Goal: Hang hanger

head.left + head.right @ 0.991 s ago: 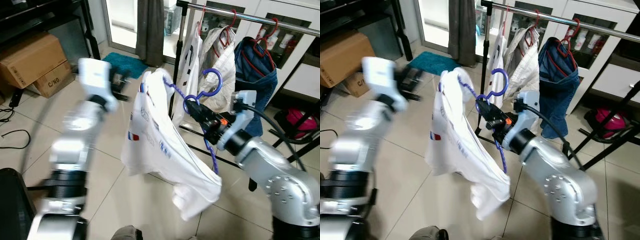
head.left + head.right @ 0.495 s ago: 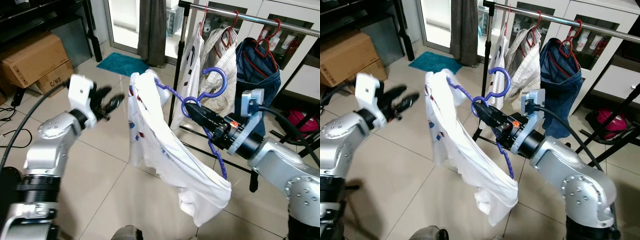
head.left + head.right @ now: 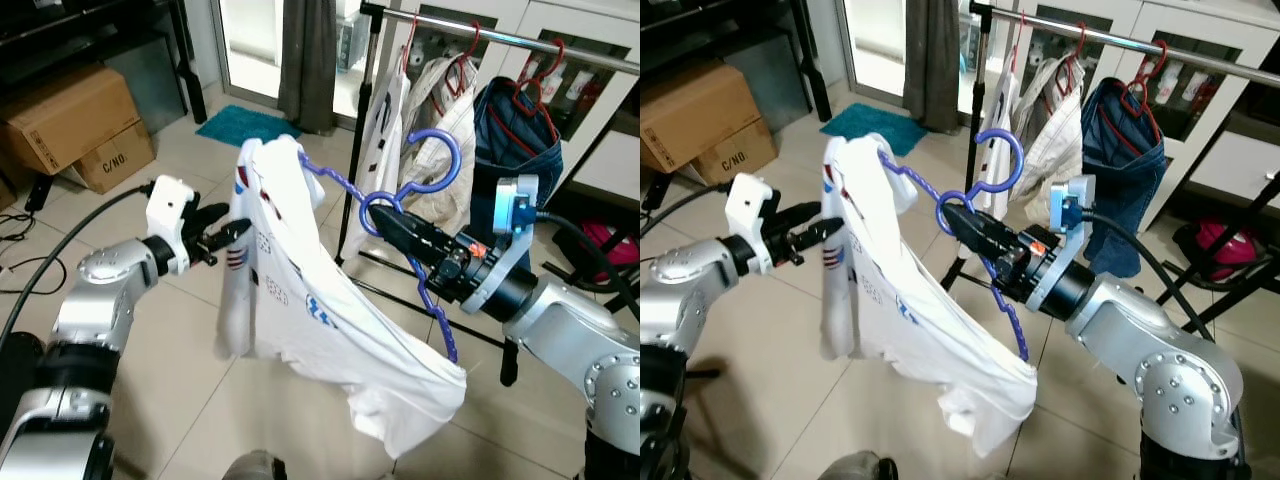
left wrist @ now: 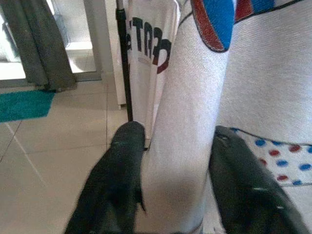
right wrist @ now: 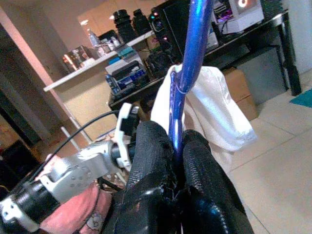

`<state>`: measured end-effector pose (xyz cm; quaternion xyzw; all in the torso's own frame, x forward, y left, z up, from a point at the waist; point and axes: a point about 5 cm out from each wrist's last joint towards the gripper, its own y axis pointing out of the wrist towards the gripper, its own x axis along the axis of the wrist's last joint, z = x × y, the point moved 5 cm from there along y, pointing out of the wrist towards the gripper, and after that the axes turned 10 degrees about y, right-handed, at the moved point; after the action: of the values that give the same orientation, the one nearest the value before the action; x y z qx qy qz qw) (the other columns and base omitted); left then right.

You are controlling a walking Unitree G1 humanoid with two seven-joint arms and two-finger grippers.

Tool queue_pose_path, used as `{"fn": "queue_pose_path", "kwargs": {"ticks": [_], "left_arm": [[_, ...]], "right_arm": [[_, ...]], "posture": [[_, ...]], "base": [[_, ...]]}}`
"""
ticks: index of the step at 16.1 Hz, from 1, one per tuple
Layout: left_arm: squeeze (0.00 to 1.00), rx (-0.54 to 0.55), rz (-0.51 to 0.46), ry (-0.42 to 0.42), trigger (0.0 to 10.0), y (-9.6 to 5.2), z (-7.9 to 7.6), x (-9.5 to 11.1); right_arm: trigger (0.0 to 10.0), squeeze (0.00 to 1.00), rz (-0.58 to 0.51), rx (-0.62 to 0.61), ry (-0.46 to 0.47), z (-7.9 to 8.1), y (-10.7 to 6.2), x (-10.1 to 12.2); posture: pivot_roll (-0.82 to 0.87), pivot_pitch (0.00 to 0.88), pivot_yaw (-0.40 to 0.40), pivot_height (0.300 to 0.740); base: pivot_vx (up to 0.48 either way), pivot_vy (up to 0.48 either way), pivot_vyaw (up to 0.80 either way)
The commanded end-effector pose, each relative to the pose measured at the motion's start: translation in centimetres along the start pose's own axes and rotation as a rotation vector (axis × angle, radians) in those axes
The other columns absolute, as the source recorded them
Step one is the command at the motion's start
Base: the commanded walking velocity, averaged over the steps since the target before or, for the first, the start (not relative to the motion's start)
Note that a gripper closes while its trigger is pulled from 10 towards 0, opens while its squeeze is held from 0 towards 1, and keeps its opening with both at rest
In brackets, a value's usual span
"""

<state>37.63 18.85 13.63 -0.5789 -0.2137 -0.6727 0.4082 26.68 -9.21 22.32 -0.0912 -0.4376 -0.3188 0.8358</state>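
Since the picture from half a second ago, the left tool has reached the white shirt and now has its two black fingers on each side of a fold of the cloth. You can see the fold running between them in the left wrist view. The fingers are spread with the cloth between them, and I cannot tell if they are squeezing it.

The right tool is clenched on the blue hanger, just below its hook. In the right wrist view the two fingers pinch the thin blue bar tight.

The shirt hangs on the blue hanger in the air, in front of the robot. One shoulder sits high up, and the rest droops down toward the tiled floor.

Behind it is the clothes rail, and the hanger's hook is near the rail but not on it. White clothes and blue jeans hang there on red hangers.

Cardboard boxes sit on the floor to the left.
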Motion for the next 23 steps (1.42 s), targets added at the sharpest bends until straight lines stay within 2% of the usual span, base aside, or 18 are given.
{"fn": "queue_pose_path", "kwargs": {"ticks": [1, 5, 13, 23], "left_arm": [[0.0, -0.033, -0.003, 0.024, 0.0, 0.6, -0.6, 0.2], [0.0, -0.04, -0.025, 0.013, 0.0, 0.9, -1.3, 0.0], [0.0, -0.004, -0.043, 0.011, 0.0, 1.0, -0.8, 0.0], [0.0, 0.035, -0.077, -0.038, 0.0, -1.3, -1.1, -0.9]], "right_arm": [[10.0, 0.0, -0.009, 0.03, -0.021, 0.9, -0.2, 0.4], [10.0, 0.0, -0.01, 0.032, -0.016, 1.1, -0.2, 0.3], [10.0, 0.0, -0.013, 0.042, -0.012, 1.1, 0.0, 0.4], [10.0, 0.0, -0.024, 0.048, 0.002, 1.4, 0.1, 0.0]], "posture": [[-0.02, 0.025, -0.022, 0.74], [-0.02, 0.025, -0.021, 0.74], [-0.01, 0.014, -0.014, 0.74], [-0.01, 0.017, -0.011, 0.74]], "base": [[0.0, 0.0, 0.0], [0.0, 0.0, 0.0], [0.0, 0.0, 0.0], [0.0, 0.0, 0.0]]}}
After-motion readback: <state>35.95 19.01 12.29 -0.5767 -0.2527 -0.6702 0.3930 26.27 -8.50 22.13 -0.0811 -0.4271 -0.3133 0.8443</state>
